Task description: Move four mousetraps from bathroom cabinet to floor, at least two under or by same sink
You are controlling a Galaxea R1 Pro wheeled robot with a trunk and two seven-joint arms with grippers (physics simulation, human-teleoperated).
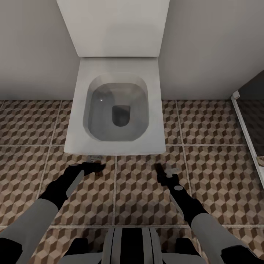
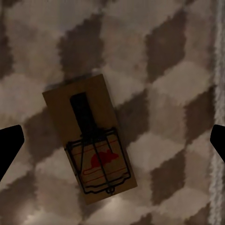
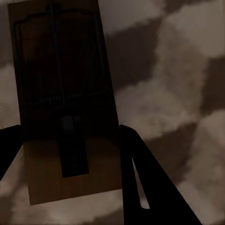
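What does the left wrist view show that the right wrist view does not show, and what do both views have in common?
Left wrist view: a tan wooden mousetrap with a red mouse mark lies flat on the cube-patterned tile floor, clear of the left gripper, whose dark fingertips stand wide apart at the picture's edges; a pale grout line is visible.

Right wrist view: a second tan wooden mousetrap, in shadow, sits between the right gripper's dark fingers, which close on its long edges.

Both: a mousetrap with dark wire parts above the same brown and beige tiles.
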